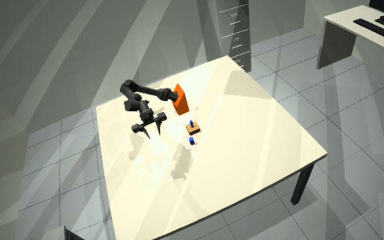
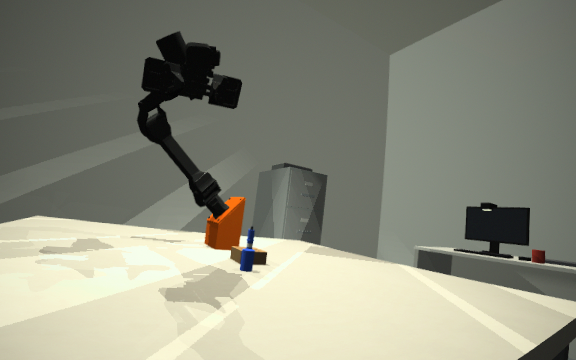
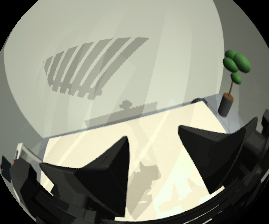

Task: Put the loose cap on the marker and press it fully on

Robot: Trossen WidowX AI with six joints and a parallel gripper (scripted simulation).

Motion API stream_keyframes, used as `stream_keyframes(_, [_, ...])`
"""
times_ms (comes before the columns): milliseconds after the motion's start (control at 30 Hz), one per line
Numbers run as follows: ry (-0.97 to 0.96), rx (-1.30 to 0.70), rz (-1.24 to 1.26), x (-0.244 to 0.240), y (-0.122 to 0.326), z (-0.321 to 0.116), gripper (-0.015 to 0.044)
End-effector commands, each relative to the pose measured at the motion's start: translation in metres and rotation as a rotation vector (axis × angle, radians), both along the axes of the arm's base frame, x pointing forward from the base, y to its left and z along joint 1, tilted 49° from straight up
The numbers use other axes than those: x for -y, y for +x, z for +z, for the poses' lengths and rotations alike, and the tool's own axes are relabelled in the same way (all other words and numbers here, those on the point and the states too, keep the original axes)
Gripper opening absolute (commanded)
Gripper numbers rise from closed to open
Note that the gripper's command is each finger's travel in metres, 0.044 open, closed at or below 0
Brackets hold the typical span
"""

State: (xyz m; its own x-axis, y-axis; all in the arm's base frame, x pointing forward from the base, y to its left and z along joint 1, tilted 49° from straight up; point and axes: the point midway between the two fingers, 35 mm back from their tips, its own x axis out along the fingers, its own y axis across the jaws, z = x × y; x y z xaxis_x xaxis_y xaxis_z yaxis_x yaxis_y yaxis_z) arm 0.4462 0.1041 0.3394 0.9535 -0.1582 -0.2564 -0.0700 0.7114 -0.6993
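the gripper (image 1: 152, 128) is held high above the table (image 1: 245, 140), jaws about half open and empty. the blue cap (image 1: 191, 141) is seen upright, well apart, just beside the holder block (image 1: 193, 128) bearing the marker (image 1: 191, 123).

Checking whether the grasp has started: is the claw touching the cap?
Apart. The top view shows the open claw left of the cap, with bare table between them.
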Motion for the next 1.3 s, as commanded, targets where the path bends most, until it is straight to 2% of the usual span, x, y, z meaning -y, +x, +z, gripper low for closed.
stream_keyframes(0, [-0.087,-0.210,-0.037,-0.003,0.005,-0.064,0.0249])
stream_keyframes(267, [-0.346,-0.672,-0.110,0.006,-0.022,-0.190,0.0249])
stream_keyframes(467, [-0.641,-1.051,-0.165,0.027,-0.069,-0.264,0.0249])
stream_keyframes(567, [-0.782,-1.200,-0.181,0.037,-0.091,-0.283,0.0249])
stream_keyframes(800, [-0.793,-1.210,-0.182,0.038,-0.092,-0.284,0.0249])
stream_keyframes(933, [-0.794,-1.210,-0.183,0.061,-0.086,-0.305,0.0249])
stream_keyframes(1267, [-0.795,-1.209,-0.184,0.077,-0.084,-0.315,0.0249])
